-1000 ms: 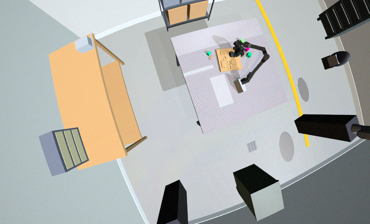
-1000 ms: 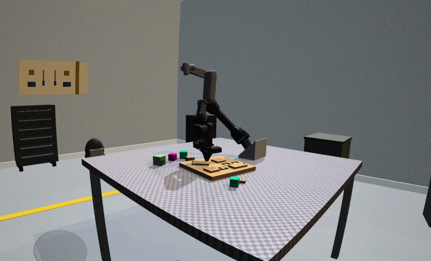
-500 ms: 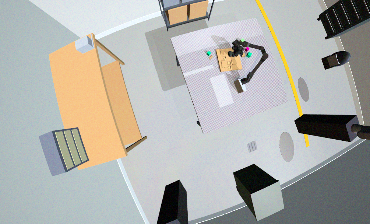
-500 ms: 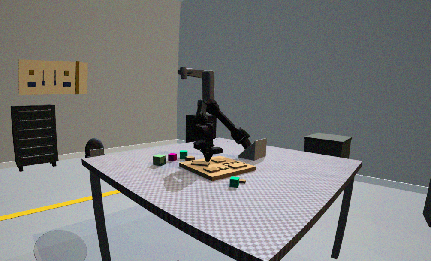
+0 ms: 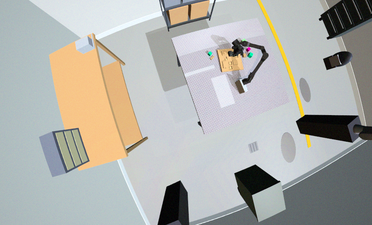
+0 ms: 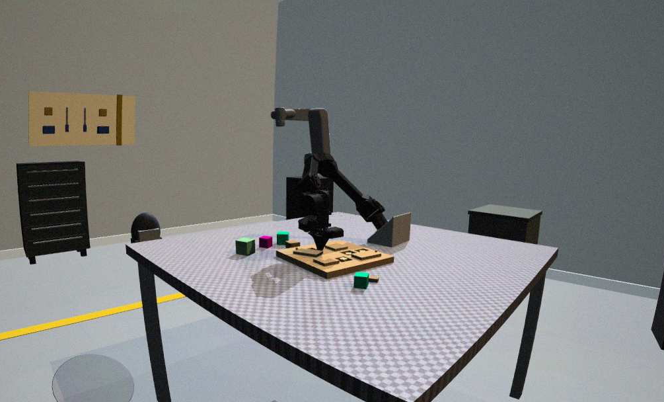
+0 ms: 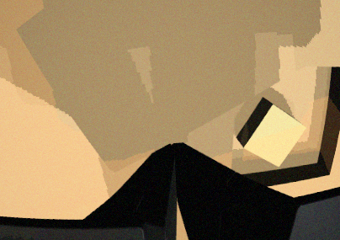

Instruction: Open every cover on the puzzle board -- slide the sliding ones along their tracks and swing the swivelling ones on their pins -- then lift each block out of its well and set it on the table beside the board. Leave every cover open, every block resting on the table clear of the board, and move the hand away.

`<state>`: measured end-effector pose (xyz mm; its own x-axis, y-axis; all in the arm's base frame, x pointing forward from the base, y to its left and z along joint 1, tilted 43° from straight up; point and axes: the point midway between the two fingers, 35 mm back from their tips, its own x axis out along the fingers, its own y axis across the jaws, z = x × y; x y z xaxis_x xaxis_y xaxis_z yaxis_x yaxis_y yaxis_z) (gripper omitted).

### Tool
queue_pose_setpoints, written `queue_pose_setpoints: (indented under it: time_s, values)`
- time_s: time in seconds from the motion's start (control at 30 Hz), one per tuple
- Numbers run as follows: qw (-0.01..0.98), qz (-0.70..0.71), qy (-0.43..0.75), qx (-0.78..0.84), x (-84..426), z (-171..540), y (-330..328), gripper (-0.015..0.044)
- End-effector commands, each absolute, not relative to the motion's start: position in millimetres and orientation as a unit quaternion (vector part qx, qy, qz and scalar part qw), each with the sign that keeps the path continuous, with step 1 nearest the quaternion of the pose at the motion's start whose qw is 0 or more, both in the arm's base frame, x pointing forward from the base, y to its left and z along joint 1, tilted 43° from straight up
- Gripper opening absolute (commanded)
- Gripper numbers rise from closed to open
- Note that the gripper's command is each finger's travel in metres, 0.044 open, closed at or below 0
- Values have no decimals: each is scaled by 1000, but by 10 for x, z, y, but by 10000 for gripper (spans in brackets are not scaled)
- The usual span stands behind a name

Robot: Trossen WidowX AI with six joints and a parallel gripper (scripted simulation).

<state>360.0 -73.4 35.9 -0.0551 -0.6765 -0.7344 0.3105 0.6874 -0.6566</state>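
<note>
found claw [image 5: 231, 53] [image 6: 320, 248] [image 7: 171, 156] together, gripping nothing, low over puzzle board [image 5: 227, 69] [image 6: 330, 270] [image 7: 42, 152]; noted pale square [image 7: 275, 136] near, right of fingertips in wrist view, set askew; could not confirm well.

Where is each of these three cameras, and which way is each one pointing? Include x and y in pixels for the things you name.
Top: high overhead, looking down at the table [image 5: 254, 108] and surrounding room; the whole arm [image 5: 265, 56] shows.
Exterior: off one side, slightly above the table [image 6: 324, 319], looking across the puzzle board [image 6: 324, 268] toward a room corner; the arm [image 6: 319, 134] shows.
Wrist: mounted by the gripper [image 7: 177, 146], looking past its closed fingertips at the board close up; only the gripper shows.
Shared: top and exterior both show the magenta block [image 5: 248, 49] [image 6: 265, 241].
</note>
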Motion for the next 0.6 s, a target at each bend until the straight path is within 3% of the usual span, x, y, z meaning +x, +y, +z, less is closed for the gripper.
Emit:
queue_pose_setpoints:
  time_s: [0.0,0.57]
  values:
    - [676,-368,623,-140,3677,358,-700,0]
    - [677,-368,623,-140,3837,308,-652,0]
